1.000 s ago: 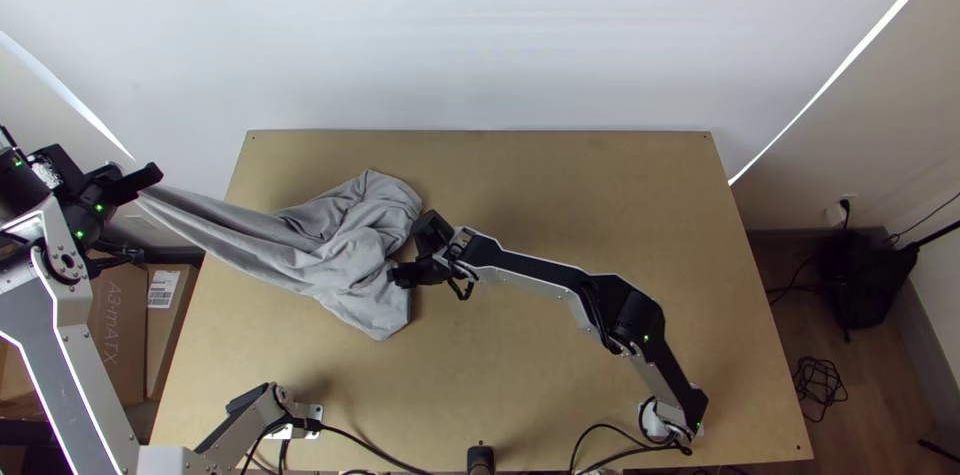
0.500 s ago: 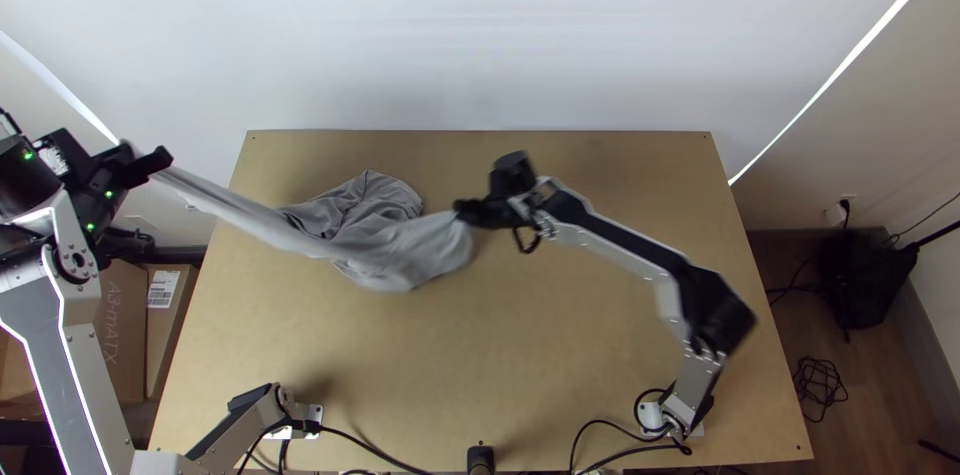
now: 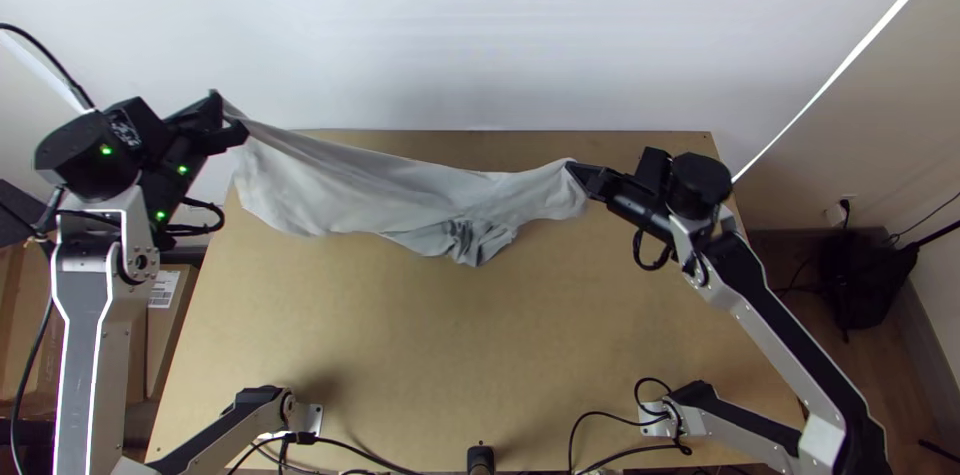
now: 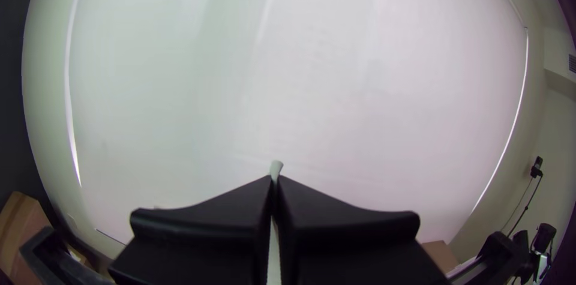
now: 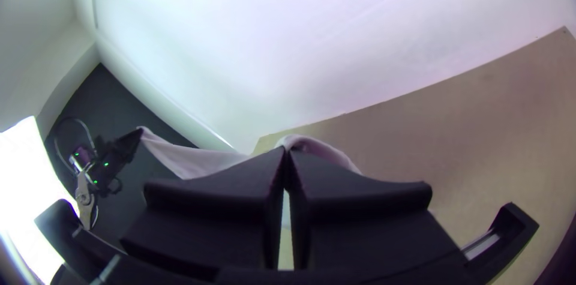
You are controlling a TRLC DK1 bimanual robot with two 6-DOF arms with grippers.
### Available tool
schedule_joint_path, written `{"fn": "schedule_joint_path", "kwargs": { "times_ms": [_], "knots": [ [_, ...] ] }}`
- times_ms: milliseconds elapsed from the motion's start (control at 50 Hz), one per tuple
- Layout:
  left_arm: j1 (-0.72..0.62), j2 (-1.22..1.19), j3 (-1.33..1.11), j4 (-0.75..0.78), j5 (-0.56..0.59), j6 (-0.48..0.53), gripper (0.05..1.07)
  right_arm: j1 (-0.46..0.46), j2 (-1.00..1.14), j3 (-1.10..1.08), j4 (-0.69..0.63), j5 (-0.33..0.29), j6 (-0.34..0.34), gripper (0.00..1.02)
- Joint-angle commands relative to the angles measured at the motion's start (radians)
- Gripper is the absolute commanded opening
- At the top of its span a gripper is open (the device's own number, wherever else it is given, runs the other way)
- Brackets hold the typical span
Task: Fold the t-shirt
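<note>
A plain white wall (image 3: 480, 25) rises behind the wooden bench (image 3: 480, 355). At the upper left of the top view, our left claw (image 3: 230, 117) is closed on one end of the t-shirt (image 3: 350, 185); right of centre, our right claw (image 3: 571, 168) pinches the other end. From these grips the grey cloth spans the upper part of the frame, sagging and bunched near its middle; we can't tell whether that low part touches the bench. We judge that we hold it by two far-apart places to draw out the creases before laying it down; folding proper seems yet to start. The left wrist view shows us the fingertips (image 4: 276, 180) meeting around a small tip of cloth, while the right wrist view adds the cloth running across to the left claw.
</note>
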Motion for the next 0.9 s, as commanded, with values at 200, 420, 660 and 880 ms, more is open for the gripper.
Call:
{"fn": "schedule_joint_path", "kwargs": {
  "times_ms": [200,420,660,880],
  "knots": [
    [0.006,-0.062,-0.273,0.025,-0.006,-0.028,0.08,0.196,0.187,-0.007,0.001,-0.001,-0.003,0.02],
    [0.051,-0.142,-0.473,0.040,-0.005,0.015,0.08,0.363,0.393,0.050,-0.114,-0.016,-0.003,0.02],
    [0.114,-0.206,-0.618,0.042,0.003,0.032,0.08,0.483,0.500,0.047,-0.088,-0.019,-0.009,0.02],
    [0.149,-0.203,-0.552,0.051,0.004,0.052,0.08,0.331,0.468,0.073,-0.019,-0.013,-0.023,0.02]
  ]
}}
